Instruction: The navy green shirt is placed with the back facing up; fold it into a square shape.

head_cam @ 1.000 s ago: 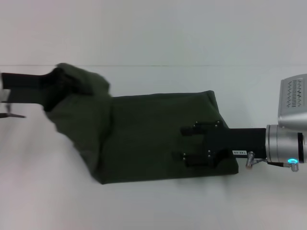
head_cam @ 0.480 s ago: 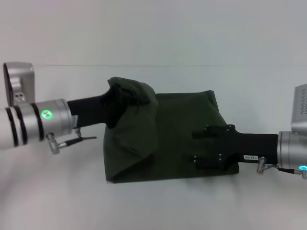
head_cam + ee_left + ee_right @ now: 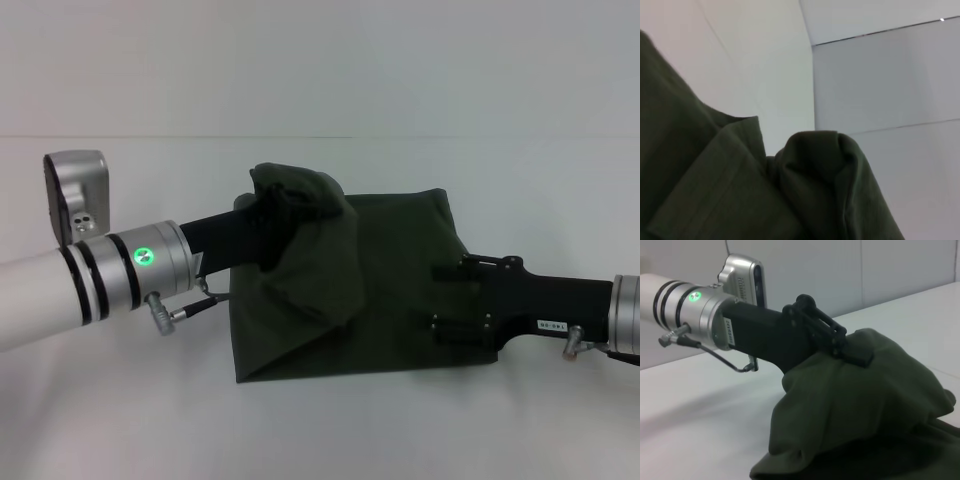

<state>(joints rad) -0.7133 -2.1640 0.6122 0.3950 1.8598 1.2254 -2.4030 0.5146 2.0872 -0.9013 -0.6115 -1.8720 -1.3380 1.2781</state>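
Where the white bench (image 3: 330,440) spreads out before the robot, the navy green shirt (image 3: 390,300) lies across its middle, already doubled into a wide dark-olive slab with a straight near edge and a square far right corner. Its left part is lifted off the rest: a bunched fold of cloth rises at the far left of the slab and drapes down and to the right over the flat layer beneath.

From the left side the left hand (image 3: 268,228) reaches in with its black body level above the bench, and its tip is buried in that raised bunch. In the right wrist view the left hand (image 3: 855,352) shows a finger pressed onto the top of the mound with cloth gathered around it, so it is gripping the shirt and holding the fold up.

Coming in from the right, the right hand (image 3: 440,298) lies low over the right part of the slab, its two black fingers spread apart and hovering just above the flat cloth, holding nothing between them.
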